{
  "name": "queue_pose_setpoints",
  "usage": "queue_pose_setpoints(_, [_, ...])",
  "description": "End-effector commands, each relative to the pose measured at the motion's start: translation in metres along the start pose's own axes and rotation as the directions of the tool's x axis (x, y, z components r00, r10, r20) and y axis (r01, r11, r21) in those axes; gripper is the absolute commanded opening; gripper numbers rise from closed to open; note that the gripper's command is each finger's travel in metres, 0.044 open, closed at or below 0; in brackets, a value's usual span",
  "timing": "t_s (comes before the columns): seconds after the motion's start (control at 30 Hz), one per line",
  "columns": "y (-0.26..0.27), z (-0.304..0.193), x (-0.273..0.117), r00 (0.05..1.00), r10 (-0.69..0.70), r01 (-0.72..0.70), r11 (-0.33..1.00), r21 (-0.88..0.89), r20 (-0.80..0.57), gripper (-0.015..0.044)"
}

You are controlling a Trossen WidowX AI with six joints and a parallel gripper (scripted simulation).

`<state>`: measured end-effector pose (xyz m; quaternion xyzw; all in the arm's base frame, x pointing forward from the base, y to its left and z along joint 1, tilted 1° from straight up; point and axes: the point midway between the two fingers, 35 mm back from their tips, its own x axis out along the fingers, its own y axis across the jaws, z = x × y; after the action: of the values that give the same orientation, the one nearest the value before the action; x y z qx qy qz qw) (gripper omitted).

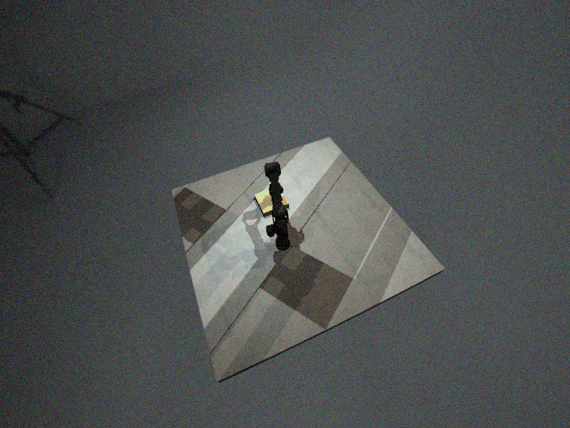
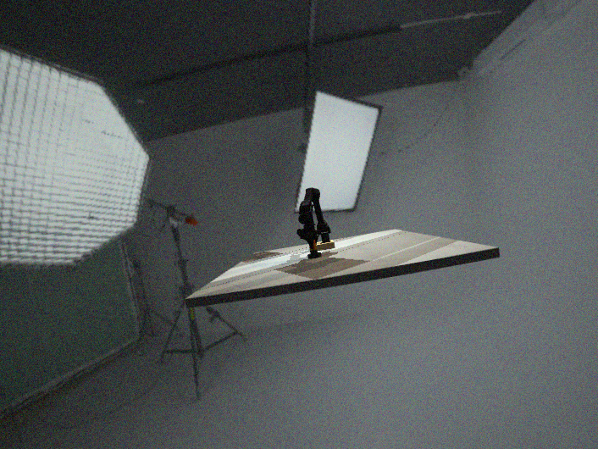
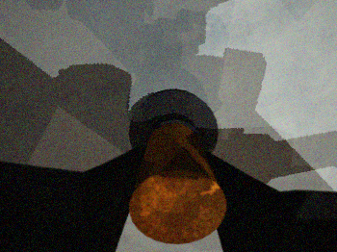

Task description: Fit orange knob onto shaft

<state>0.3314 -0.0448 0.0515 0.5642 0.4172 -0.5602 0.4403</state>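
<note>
The orange knob [image 2: 314, 245] [image 3: 178, 210] is upright between the fingers of my gripper [image 3: 173, 154]. In the wrist view its round top is nearest the camera and its side narrows away toward the pedestal. The dark round pedestal [image 1: 282, 248] [image 2: 313, 254] [image 3: 173, 101] is directly below the knob, its far rim showing past it. My gripper is shut on the knob and points down over the pedestal. The silver shaft, the knob's underside and its hole are hidden. I cannot tell whether the knob touches the pedestal or how its flat side is turned.
A yellow block [image 1: 263, 199] [image 2: 327, 245] is under the arm's base, behind the pedestal. The patterned table top [image 1: 368, 216] [image 2: 410, 246] carries sharp shadows and coloured patches. Studio lights and a tripod [image 2: 194, 338] show in the background.
</note>
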Motion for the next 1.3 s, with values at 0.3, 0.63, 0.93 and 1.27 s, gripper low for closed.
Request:
queue_pose_setpoints(0.3, [-0.0032,-0.0004,0.0004,1.000,-0.011,0.011,0.996,0.090,-0.003,0.0000])
queue_pose_setpoints(0.63, [-0.0024,-0.0001,0.0006,1.000,-0.011,0.011,0.999,0.035,-0.003,0.0000])
queue_pose_setpoints(0.93, [-0.0023,-0.0008,0.0009,1.000,-0.011,0.011,0.999,-0.031,-0.003,0.0000])
queue_pose_setpoints(1.27, [-0.0028,-0.0020,0.0012,1.000,-0.011,0.011,1.000,0.016,-0.003,0.0000])
